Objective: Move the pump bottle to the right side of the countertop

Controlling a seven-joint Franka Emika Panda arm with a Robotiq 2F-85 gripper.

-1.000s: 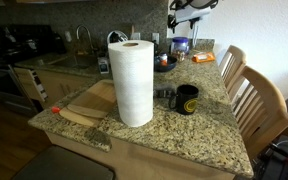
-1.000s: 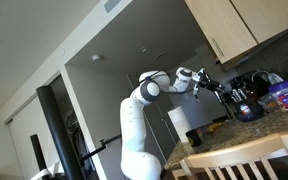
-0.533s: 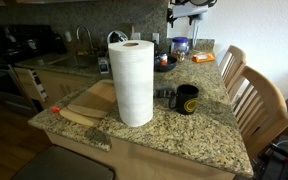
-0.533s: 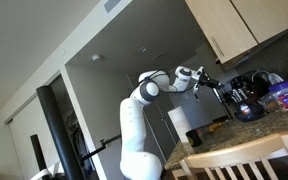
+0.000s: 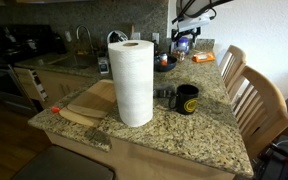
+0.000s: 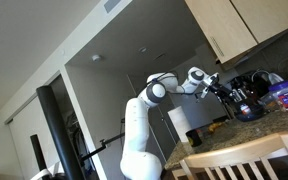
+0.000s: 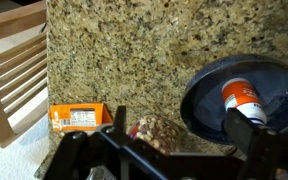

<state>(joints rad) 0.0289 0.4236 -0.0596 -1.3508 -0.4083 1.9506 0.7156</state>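
The pump bottle (image 5: 103,65) looks like the small pale bottle at the far left of the granite countertop (image 5: 199,125), just left of the paper-towel roll; it is small and hard to make out. My gripper (image 5: 187,35) hangs open over the far end of the countertop, well away from that bottle. In the wrist view the gripper (image 7: 182,125) has its fingers spread above a clear container of nuts (image 7: 149,130), holding nothing. The arm (image 6: 149,95) reaches in over the counter, with the gripper (image 6: 227,90) above the container of nuts.
A tall paper-towel roll (image 5: 134,82) stands mid-counter beside a wooden cutting board (image 5: 89,100) and a black mug (image 5: 187,98). A dark bowl (image 7: 209,100) holds an orange-and-white can (image 7: 246,100). An orange packet (image 7: 79,117) lies nearby. Wooden chairs (image 5: 249,95) line one edge.
The gripper has come down and a little sideways over the far end of the countertop. It stays open and nothing on the counter has moved.
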